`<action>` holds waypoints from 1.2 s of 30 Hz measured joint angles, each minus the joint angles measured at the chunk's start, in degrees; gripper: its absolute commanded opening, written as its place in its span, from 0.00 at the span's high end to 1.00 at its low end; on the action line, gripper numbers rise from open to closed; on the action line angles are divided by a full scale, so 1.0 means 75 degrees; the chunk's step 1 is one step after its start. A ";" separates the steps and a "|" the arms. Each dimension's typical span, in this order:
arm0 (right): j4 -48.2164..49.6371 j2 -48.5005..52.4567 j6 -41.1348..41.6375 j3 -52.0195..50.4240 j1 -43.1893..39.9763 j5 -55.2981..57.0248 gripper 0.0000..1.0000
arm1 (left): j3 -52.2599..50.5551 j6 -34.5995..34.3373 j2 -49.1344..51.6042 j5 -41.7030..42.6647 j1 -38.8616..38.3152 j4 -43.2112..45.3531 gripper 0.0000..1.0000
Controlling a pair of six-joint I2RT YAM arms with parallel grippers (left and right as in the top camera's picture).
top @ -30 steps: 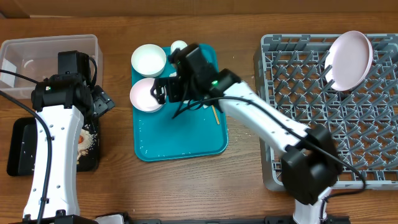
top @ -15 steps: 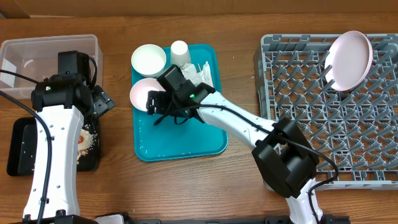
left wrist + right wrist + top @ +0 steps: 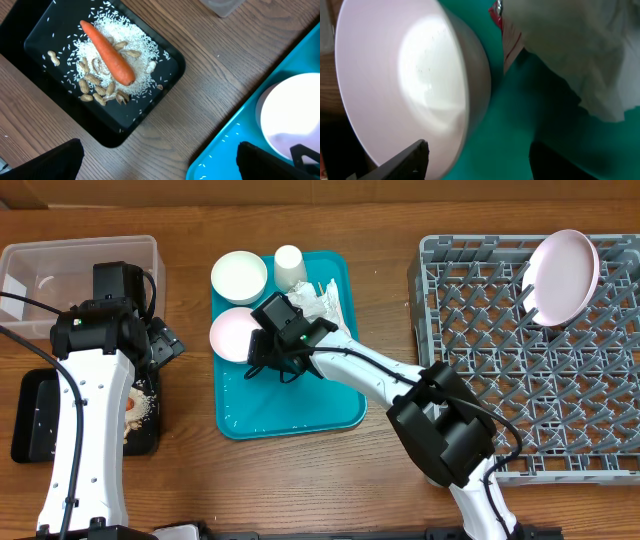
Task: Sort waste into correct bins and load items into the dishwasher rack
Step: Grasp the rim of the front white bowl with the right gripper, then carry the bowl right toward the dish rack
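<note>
My right gripper [image 3: 262, 350] is open on the teal tray [image 3: 290, 415], with its fingers [image 3: 480, 160] on either side of the rim of a small white bowl [image 3: 230, 335] [image 3: 410, 85]. A second white bowl [image 3: 240, 275] and a white cup [image 3: 290, 265] stand behind it. A crumpled napkin [image 3: 322, 300] [image 3: 570, 50] and a red scrap [image 3: 496, 12] lie beside the bowl. The pinkish plate [image 3: 565, 275] stands in the grey rack [image 3: 520, 430]. My left gripper [image 3: 160, 160] is open and empty above the table. The carrot [image 3: 107, 52] lies in the black tray [image 3: 45, 25]. The fork and stick are hidden.
The clear tub [image 3: 60, 265] stands behind the black tray [image 3: 35, 420] at the far left. Rice and peanuts [image 3: 97, 85] lie around the carrot. The teal tray's edge [image 3: 235, 135] shows at the right of the left wrist view.
My right gripper has moved down and slightly towards the front, to the nearer bowl, uncovering the cup and napkin. The left arm has not moved.
</note>
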 measured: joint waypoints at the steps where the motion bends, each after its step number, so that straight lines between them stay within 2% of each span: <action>1: 0.0017 0.0017 0.0006 0.0000 0.0003 0.0006 0.33 | 0.0000 0.0000 0.0000 0.0000 0.0000 0.0000 0.00; 2: 0.0044 0.0044 0.0012 0.0000 0.0009 0.0006 0.33 | 0.0000 0.0000 0.0000 0.0000 0.0000 0.0003 0.00; 6: 0.0114 0.0064 0.0038 -0.0003 0.0038 0.0003 0.50 | 0.0000 0.0000 0.0000 0.0000 0.0000 0.0003 0.00; 12: -0.0289 0.0067 0.0032 0.0000 0.0029 0.0006 0.57 | 0.0000 0.0000 0.0000 0.0000 0.0000 0.0003 0.00; 14: -0.0618 0.0067 -0.0023 0.0023 0.0012 -0.0003 0.65 | 0.0000 0.0000 0.0000 0.0000 0.0000 0.0003 0.00; 17: -0.1271 0.0067 -0.0093 0.0178 -0.0035 0.0006 0.82 | 0.0000 0.0000 0.0000 0.0000 0.0000 0.0000 0.00; 22: -0.2393 0.0067 -0.0396 0.0513 -0.0198 0.0026 0.95 | 0.0000 0.0000 0.0000 0.0000 0.0000 0.0000 0.00; 31: -0.3864 0.0032 -0.0886 0.1419 -0.0294 0.0076 0.96 | 0.0000 0.0000 0.0000 0.0000 0.0000 0.0003 0.00; 36: -0.5234 -0.0402 -0.1081 0.1900 -0.0396 0.0519 0.96 | 0.0000 0.0000 0.0000 0.0000 0.0000 0.0003 0.00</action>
